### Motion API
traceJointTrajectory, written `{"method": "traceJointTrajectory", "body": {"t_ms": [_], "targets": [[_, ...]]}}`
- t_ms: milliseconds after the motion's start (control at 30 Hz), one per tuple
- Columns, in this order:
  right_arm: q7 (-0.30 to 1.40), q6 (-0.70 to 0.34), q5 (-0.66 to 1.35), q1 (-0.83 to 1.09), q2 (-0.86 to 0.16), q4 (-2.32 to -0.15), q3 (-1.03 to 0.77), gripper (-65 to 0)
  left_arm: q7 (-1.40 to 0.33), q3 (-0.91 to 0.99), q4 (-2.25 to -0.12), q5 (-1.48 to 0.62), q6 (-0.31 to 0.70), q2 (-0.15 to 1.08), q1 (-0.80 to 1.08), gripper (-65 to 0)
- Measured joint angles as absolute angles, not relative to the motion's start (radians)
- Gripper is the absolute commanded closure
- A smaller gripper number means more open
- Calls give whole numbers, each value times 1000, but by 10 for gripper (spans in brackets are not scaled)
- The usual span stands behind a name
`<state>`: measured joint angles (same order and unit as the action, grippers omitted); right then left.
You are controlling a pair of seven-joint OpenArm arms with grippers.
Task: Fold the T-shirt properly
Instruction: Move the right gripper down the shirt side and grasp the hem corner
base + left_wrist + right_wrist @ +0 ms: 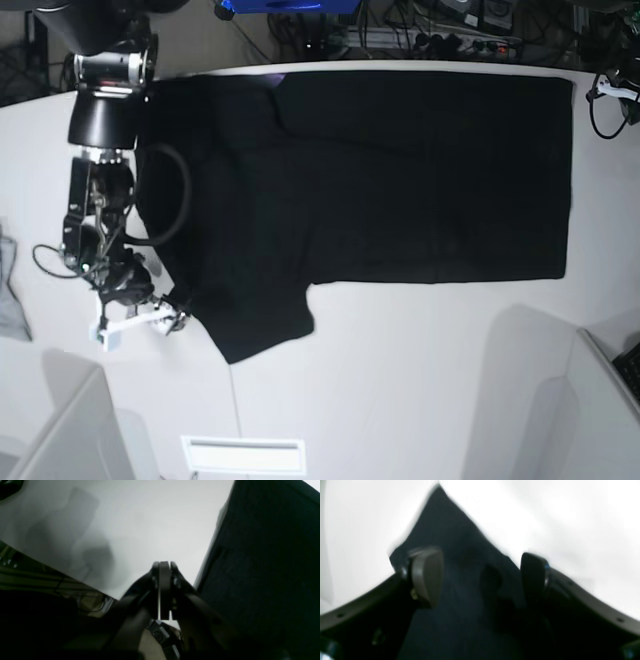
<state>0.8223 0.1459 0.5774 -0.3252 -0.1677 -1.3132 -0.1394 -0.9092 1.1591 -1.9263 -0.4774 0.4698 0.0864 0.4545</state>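
Observation:
The black T-shirt [400,170] lies spread flat on the white table [420,380], plain side up, with one sleeve [250,320] pointing toward the front left. My right gripper [480,575] is open, its two fingers above the table and short of the pointed corner of that sleeve [450,530]; in the base view it sits at the sleeve's left edge [165,318]. My left gripper [165,566] is shut with nothing between its fingers, hovering over bare table beside the shirt's straight edge [262,567].
A small grey cloth [8,285] lies at the table's left edge. Cables and gear crowd the far side [440,30]. Grey panels stand at the front corners [60,430], and a white slotted plate [243,455] sits at the front edge.

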Motion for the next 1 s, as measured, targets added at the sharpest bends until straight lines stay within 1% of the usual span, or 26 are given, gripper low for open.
{"method": "traceJointTrajectory", "body": {"t_ms": [100, 167, 267, 300, 367, 400, 500, 567, 633, 700, 900, 933, 1000], "targets": [[823, 24, 569, -394, -170, -1195, -140, -462, -909, 1159, -1926, -477, 470, 87, 455, 0], [822, 11, 563, -440, -168, -1109, -139, -462, -909, 1160, -1926, -479, 467, 86, 455, 0], [814, 6, 492, -503, -166, -997, -140, -462, -909, 1160, -1926, -478, 467, 87, 457, 0], [797, -7, 465, -521, -165, -963, -140, -462, -909, 1160, -1926, -478, 467, 87, 458, 0], [740, -110, 434, -550, -165, -884, -140, -462, -910, 1160, -1926, -477, 467, 86, 458, 0], [722, -134, 409, -566, -165, -837, -140, -462, -909, 1160, -1926, -479, 467, 86, 457, 0], [670, -148, 329, -615, -154, -693, -141, -462, -909, 1160, -1926, -478, 467, 86, 458, 0], [655, -158, 300, -632, -146, -635, -142, -462, -909, 1160, -1926, -479, 467, 86, 458, 0], [644, -216, 298, -639, -143, -612, -142, -459, -909, 1160, -1926, -479, 467, 86, 458, 0], [643, -234, 297, -639, -142, -610, -142, -456, -909, 1160, -1926, -479, 467, 86, 458, 0], [638, -236, 291, -639, -119, -608, -142, -455, -909, 1160, -1926, -479, 467, 86, 458, 0], [636, -236, 291, -638, -116, -609, -129, -453, -909, 1160, -1926, -479, 467, 86, 458, 0], [613, -236, 293, -630, -117, -616, -49, -452, -909, 1160, -1926, -479, 467, 86, 458, 0]]}}
